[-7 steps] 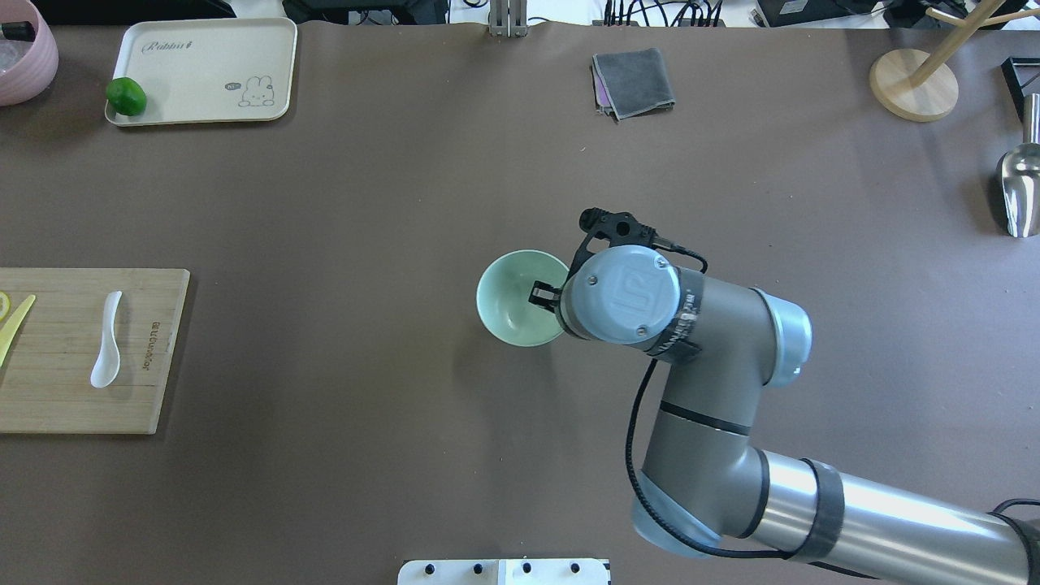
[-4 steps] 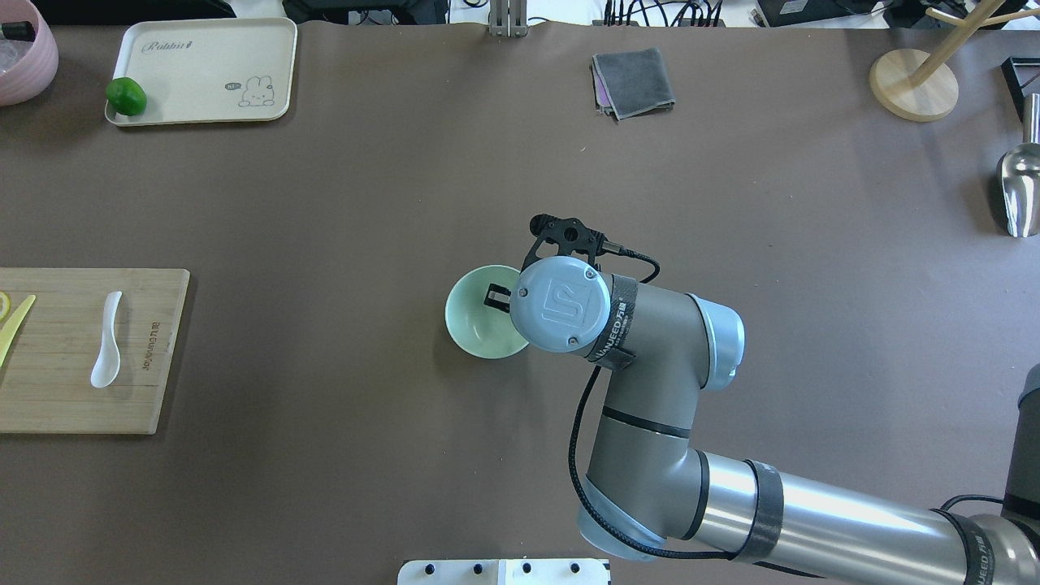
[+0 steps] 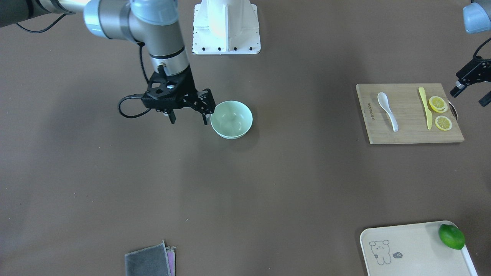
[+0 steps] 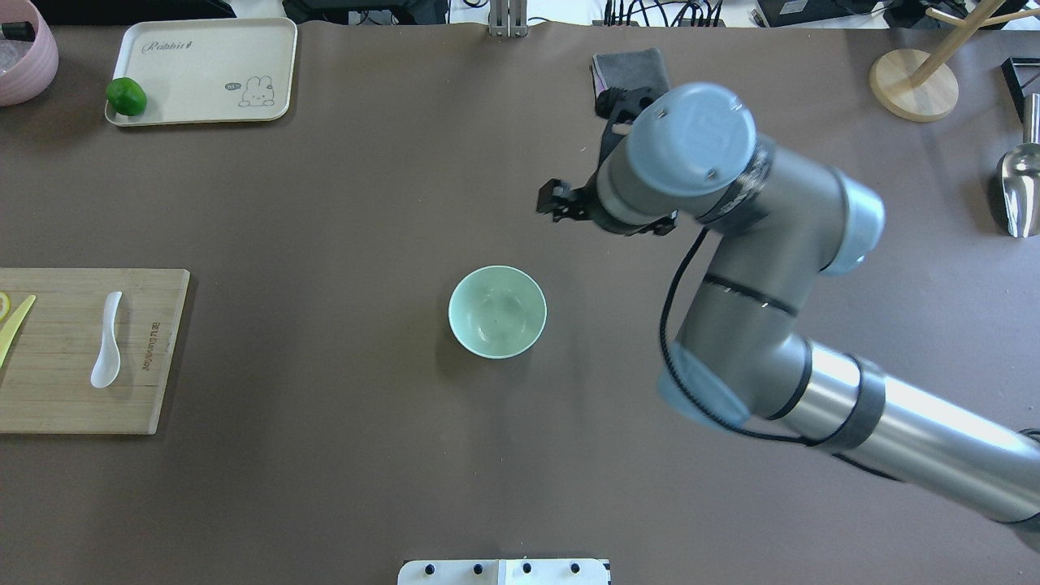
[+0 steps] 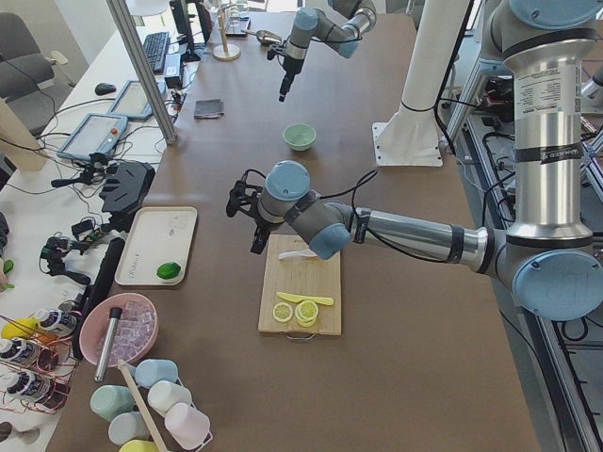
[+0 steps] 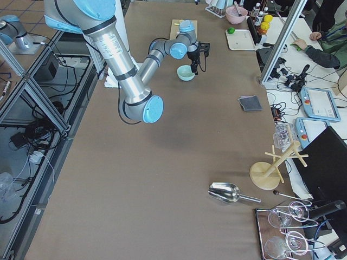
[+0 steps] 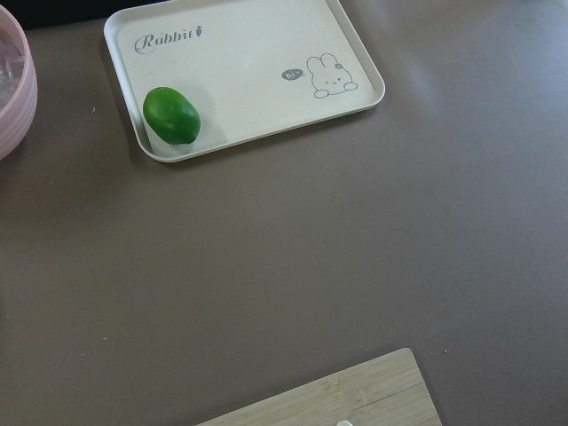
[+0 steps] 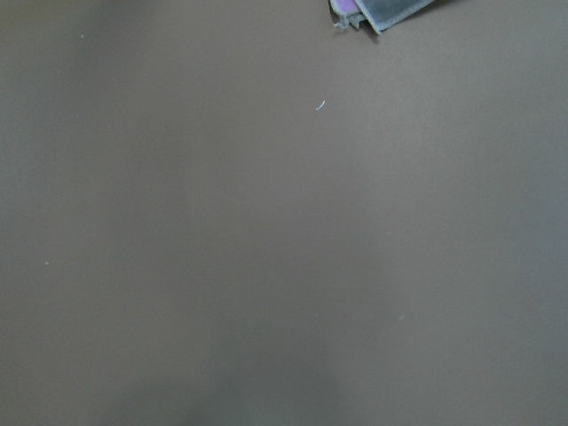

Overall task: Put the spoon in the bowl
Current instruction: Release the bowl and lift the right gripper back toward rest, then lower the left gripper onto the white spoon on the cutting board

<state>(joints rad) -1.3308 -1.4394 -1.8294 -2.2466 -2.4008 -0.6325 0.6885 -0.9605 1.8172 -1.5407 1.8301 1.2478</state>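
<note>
The pale mint-green bowl stands upright and empty at mid-table; it also shows in the front view. The white spoon lies on the wooden cutting board at the table's left end, scoop toward the robot, and shows in the front view. My right gripper is open and empty, raised above the table just to the right of the bowl. My left gripper is open and empty, hovering off the board's outer end, beyond the lemon slices.
A slim yellow knife and lemon slices share the board. A cream tray with a lime and a pink bowl are far left. A grey cloth, wooden stand and metal scoop are far right.
My right gripper held the bowl's rim and slid it leftward. It has now let go, lifted and pulled back toward the far right. The bowl stays at mid-table.
</note>
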